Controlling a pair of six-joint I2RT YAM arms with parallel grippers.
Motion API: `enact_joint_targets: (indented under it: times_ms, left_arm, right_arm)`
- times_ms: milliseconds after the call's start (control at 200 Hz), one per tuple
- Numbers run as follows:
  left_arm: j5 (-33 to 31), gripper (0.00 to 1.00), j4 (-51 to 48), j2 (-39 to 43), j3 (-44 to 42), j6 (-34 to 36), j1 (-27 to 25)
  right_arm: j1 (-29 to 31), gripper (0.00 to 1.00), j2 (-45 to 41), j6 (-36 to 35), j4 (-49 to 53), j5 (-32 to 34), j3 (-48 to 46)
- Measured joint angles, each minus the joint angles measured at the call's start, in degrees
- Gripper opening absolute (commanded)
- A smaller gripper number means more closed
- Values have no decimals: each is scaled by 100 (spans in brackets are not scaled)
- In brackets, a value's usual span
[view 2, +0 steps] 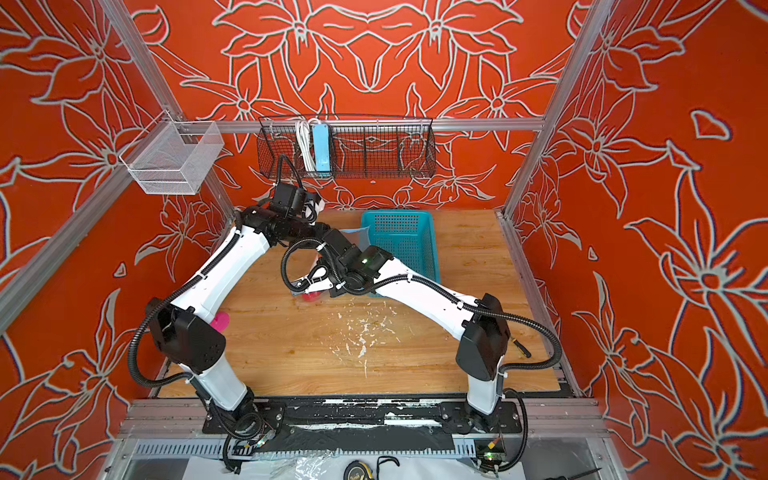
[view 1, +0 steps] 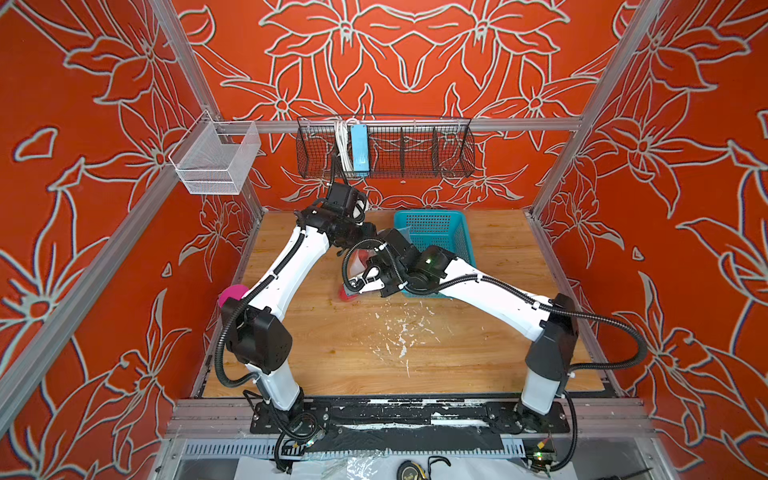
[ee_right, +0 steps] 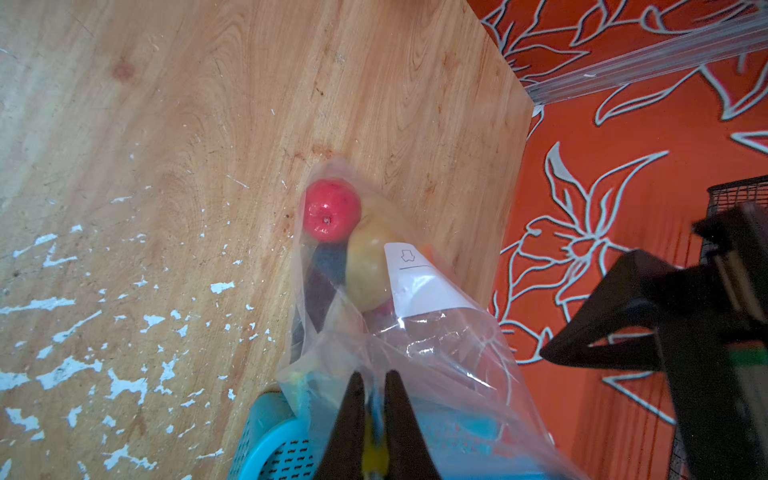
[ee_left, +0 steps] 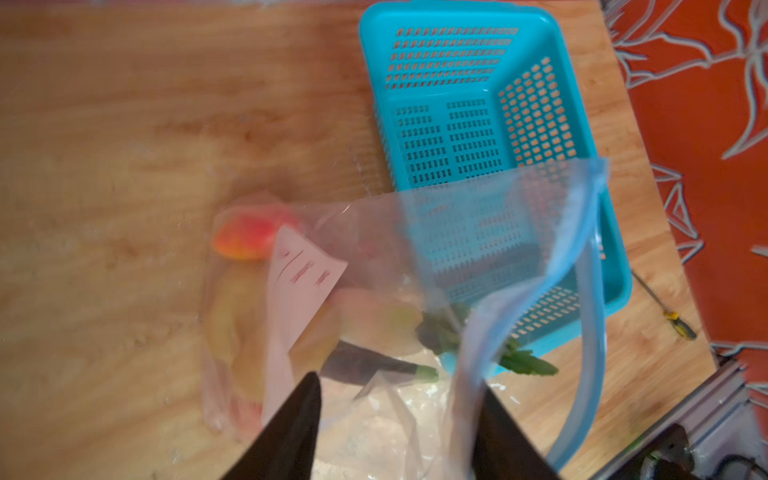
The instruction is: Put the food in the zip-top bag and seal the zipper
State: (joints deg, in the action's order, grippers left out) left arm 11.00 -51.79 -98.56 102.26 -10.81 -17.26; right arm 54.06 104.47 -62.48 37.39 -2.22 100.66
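Observation:
The clear zip-top bag (ee_right: 436,353) hangs up from the table with its white label (ee_left: 303,274) showing. The food is inside it: a red apple (ee_right: 330,210), a tan potato (ee_right: 370,270), a dark eggplant (ee_left: 365,363), a red-yellow fruit (ee_left: 245,239) and radish leaves (ee_left: 528,361). My right gripper (ee_right: 375,374) is shut on the blue zipper (ee_right: 376,407) at its yellow slider (ee_right: 374,455). My left gripper (ee_left: 398,380) is open, with loose bag film between its fingers and the zipper strip (ee_left: 590,291) beside one finger. In both top views the arms hide most of the bag.
The teal perforated basket (ee_left: 365,62) stands just to the right of the bag, seen in both top views (view 1: 436,232). A yellow-handled screwdriver (ee_left: 677,322) lies near the table's right edge. A pink object (view 1: 232,295) sits at the left edge. A black wire basket (view 1: 386,149) hangs on the back wall.

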Motion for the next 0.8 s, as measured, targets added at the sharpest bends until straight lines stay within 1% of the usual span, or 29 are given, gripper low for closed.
enact_joint_targets:
  times_ms: [15,25,30,40,45,75,300,415,495,576,746,801]
  left_arm:
    - [-48,73,-9,9,-9,-48,17]
    - [-39,76,-13,26,-20,-15,39]
    - [-52,81,-13,33,-24,-26,46]
    - [-72,96,-11,46,-42,-90,61]
    - [-66,99,-11,55,-52,-96,74]
    - [-83,98,-7,116,-105,-116,131]
    - [-149,97,-26,874,-450,-258,525]
    - [-33,97,-15,1340,-796,-321,726]
    - [129,97,52,1803,-1370,-337,837]
    - [343,97,190,2354,-2149,-341,852]
    - [479,97,1161,3530,-3499,-354,918]
    - [728,97,1412,3860,-3847,-313,940]
  right_arm:
    - [-4,0,4,26,-20,-13,0]
    - [-7,0,9,33,-28,-20,0]
    - [-7,0,11,39,-37,-26,0]
    - [-7,0,13,57,-42,-31,0]
    - [-7,0,13,61,-48,-31,0]
    - [-7,0,22,107,-74,-50,0]
    - [-55,0,42,319,-227,-162,0]
    - [-114,0,42,411,-295,-260,0]
    - [-199,0,42,472,-332,-345,-2]
    - [-293,0,42,522,-352,-448,-2]
    - [-321,0,42,389,-133,-894,-208]
    - [-356,0,42,400,-55,-938,-243]
